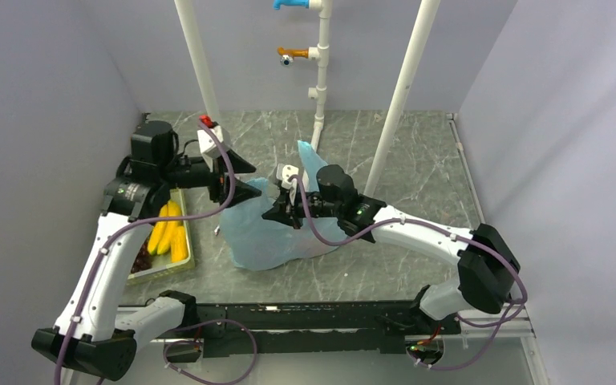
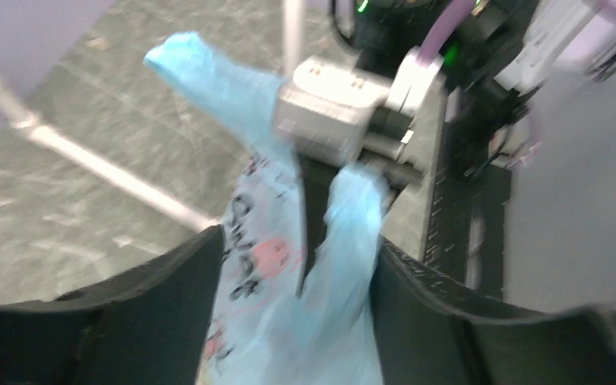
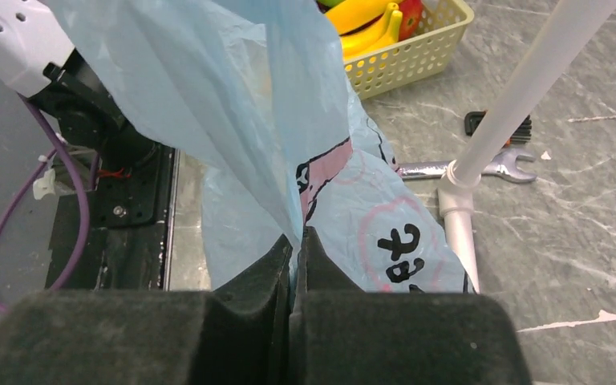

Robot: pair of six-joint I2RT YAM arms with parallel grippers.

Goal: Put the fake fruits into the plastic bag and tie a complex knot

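From above, the plastic bag (image 1: 269, 237) hangs crumpled from the right gripper above mid-worktop (image 1: 417, 176), one pointed corner sticking up toward the back. The left gripper (image 1: 255, 180) is at its left edge with jaws spread, and the right gripper (image 1: 273, 213) is pressed into its top. Bananas (image 1: 168, 228) and a dark grape bunch (image 1: 140, 258) sit in a basket (image 1: 160, 274) well left of the bag. In the blurred left wrist view, the left jaws stand wide apart with printed blue plastic filling the gap between them. In the right wrist view, the right jaws are pressed together, pinching a fold of the bag that rises up out of them. Beyond lie the basket, a spanner (image 3: 497, 167) and a white pipe (image 3: 521, 88).
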